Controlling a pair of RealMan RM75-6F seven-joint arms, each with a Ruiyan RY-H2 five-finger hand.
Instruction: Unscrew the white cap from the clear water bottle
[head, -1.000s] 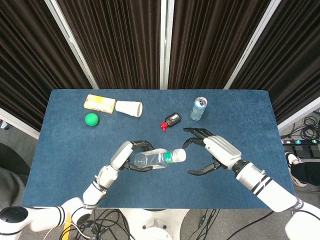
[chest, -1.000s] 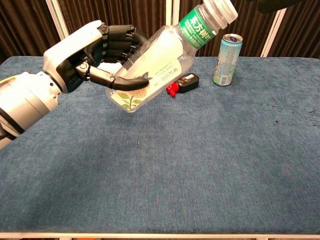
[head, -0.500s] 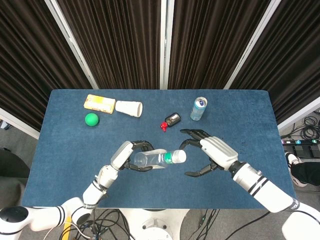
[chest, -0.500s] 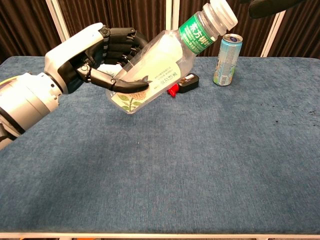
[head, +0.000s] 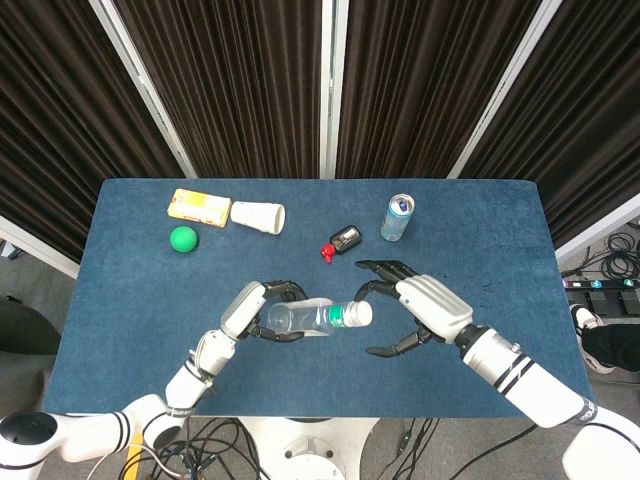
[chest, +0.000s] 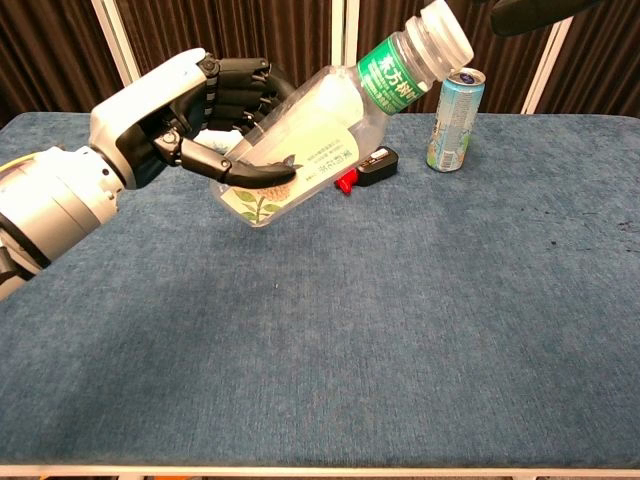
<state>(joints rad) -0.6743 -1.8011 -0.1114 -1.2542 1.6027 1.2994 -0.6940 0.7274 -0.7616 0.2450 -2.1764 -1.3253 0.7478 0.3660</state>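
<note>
Closing on the cap: the right hand (head: 415, 308) needs to wrap its spread fingers around the white cap (head: 361, 312), squarely on the rim and not on the green label below it.
Bottle: the clear water bottle (head: 312, 317) is held above the blue surface (head: 140, 300), lying nearly level in the head view, tilted cap-up toward the robot's right in the chest view.
Left hand: the left hand (chest: 195, 115) grips the bottle's lower body, fingers curled round it; I judge it should hold firm so the body does not spin with the cap.
Right hand: empty, fingers apart and arched around the cap's end, just beside it, not yet touching as far as I can tell.
Twist: best with the grip in line with the bottle's axis.
Change: against the frame a second ago, the right hand has moved nearer the cap, and the bottle sits slightly lower in the chest view.
Nearby: drink can (head: 397, 218), paper cup (head: 258, 216), green ball (head: 183, 239), all well apart from the bottle.
</note>
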